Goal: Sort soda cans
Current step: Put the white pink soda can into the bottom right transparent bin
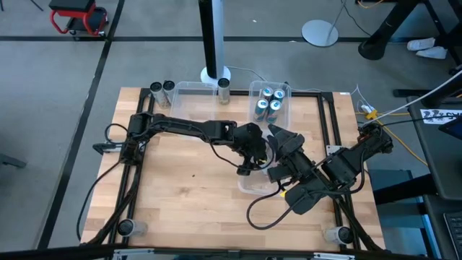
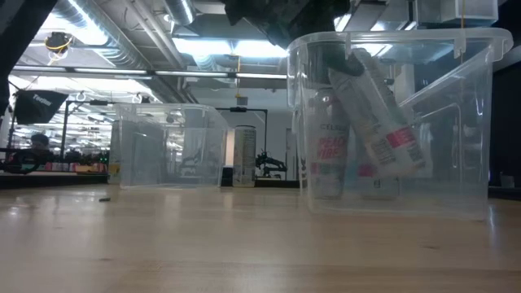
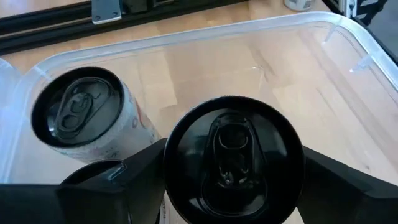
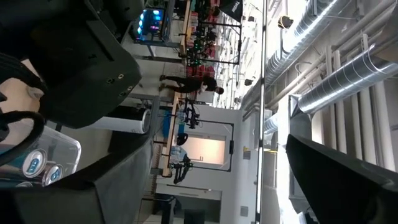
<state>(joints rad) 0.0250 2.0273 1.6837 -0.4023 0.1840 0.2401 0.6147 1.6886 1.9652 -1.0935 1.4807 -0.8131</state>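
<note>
My left gripper (image 1: 249,160) reaches into the near clear bin (image 1: 249,189) and is shut on a black-topped soda can (image 3: 233,162). In the low view this can (image 2: 378,122) leans tilted inside the bin (image 2: 480,122). A white can with red lettering (image 3: 81,109) stands upright on the bin's floor beside it (image 2: 330,155). My right gripper (image 1: 278,136) hovers open and level above the bin's far side, holding nothing (image 4: 211,180). My left gripper pinches the can's upper wall just under the top rim (image 3: 171,155), one finger (image 3: 140,183) on each side. The fingers slant down from the table's left. The can is tilted inside the bin; whether its lower end (image 2: 407,167) touches the floor I cannot tell.
At the far edge stand an empty clear bin (image 1: 191,94) and a bin holding several blue-and-silver cans (image 1: 271,102). Two cans (image 1: 160,89) stand at the far left and one (image 1: 224,87) between the far bins. Bare wood lies on the left and near side.
</note>
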